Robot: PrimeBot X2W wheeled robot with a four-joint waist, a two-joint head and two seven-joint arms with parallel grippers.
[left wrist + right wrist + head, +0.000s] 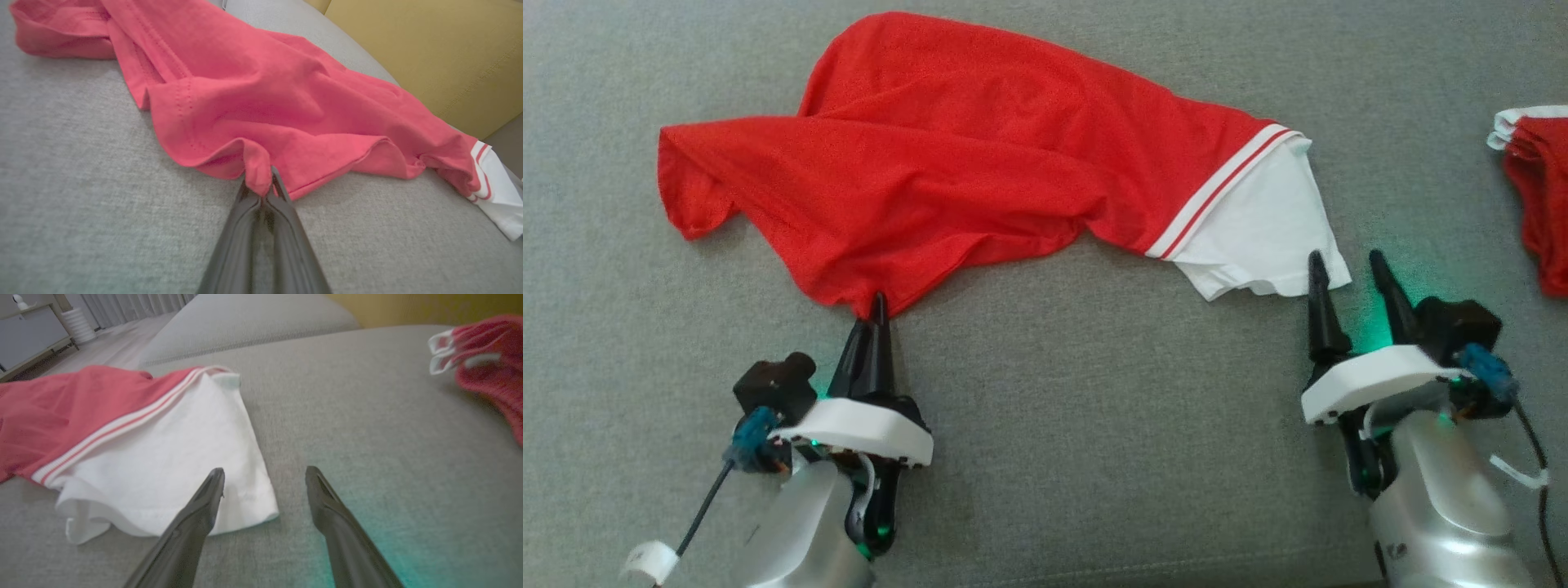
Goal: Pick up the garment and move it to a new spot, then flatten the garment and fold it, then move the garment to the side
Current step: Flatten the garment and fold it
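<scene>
pinching garment [972, 163], left end effector [878, 302]

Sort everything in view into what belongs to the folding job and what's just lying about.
Job in hand: red garment with white sleeve; left end effector, shut on its hem; right end effector, open by the white sleeve; grey cushion beneath.
Lying about: second red-and-white garment bunched at the right; yellow backrest.
</scene>
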